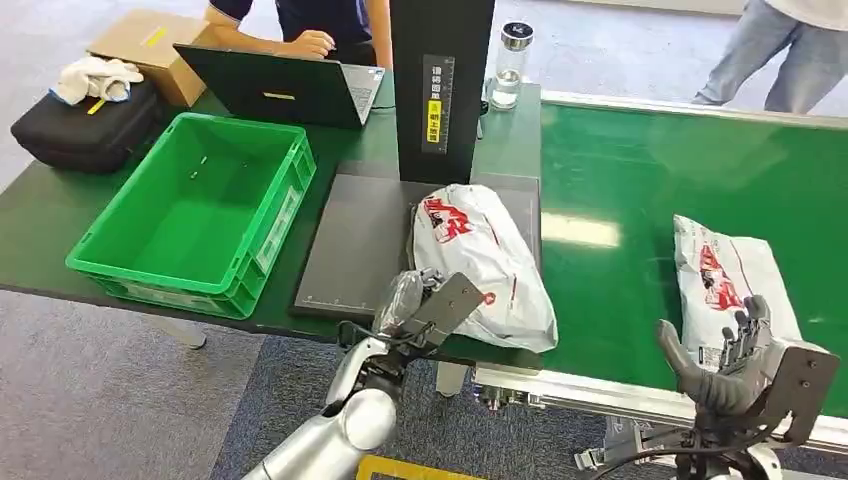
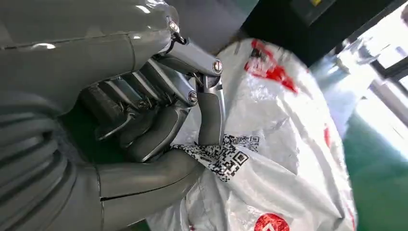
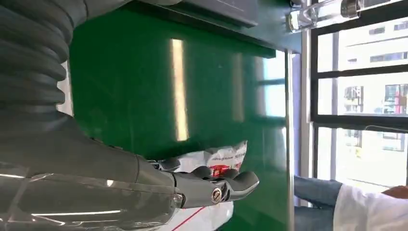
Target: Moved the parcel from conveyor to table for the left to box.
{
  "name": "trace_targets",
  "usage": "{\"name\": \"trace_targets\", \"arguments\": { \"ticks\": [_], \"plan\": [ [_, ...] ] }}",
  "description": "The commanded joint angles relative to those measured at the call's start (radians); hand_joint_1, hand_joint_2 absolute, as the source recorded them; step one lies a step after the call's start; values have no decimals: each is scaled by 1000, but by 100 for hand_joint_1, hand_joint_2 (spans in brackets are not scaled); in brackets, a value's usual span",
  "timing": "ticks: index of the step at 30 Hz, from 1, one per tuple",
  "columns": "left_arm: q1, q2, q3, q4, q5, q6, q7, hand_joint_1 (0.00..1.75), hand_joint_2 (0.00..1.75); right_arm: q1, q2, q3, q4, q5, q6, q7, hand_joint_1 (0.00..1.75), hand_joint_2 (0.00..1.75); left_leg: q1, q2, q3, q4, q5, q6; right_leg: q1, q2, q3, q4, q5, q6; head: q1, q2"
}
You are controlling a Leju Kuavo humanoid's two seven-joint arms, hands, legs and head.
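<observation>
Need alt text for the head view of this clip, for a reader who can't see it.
The left robot hand grips the near edge of a white parcel lying on a grey mat, with a green crate to its left. The right robot hand hovers open by a second parcel on the green conveyor.

Red logos on both parcels [image 1: 480, 262] were too blurred to read; one parcel carried a QR code label [image 2: 226, 156].

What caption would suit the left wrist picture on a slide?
The robot's left hand pinches the printed label of a white parcel lying on the table.
</observation>
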Motion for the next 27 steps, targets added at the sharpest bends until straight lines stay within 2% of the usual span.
{"name": "trace_targets", "arguments": {
  "ticks": [1,9,16,26,27],
  "plan": [
    [42,108,38,-304,7,6,5,175,175,12,46,-36,-20,6,7,-3,0,175,0,1,4,-2,-1,-1,0,2,3,-1,-1,-2,-1,0],
    [105,156,64,-493,5,11,8,175,175,33,58,-52,-51,16,18,1,0,175,0,2,4,-2,-1,-1,0,2,3,-1,-1,-2,0,0],
    [126,186,136,-630,-11,71,-6,175,175,46,69,-75,-72,22,32,-1,0,175,0,1,5,-2,-2,0,0,1,4,-1,-3,-1,0,0],
    [152,196,254,-691,-44,113,12,175,175,80,88,-137,-116,17,57,-4,0,175,0,0,7,-3,-2,0,0,0,6,-2,-3,-1,-1,0],
    [152,196,270,-686,-44,116,11,175,175,96,95,-152,-133,14,70,-5,0,175,0,0,2,-1,-1,0,0,0,2,-1,-2,0,0,0]
  ]
}}
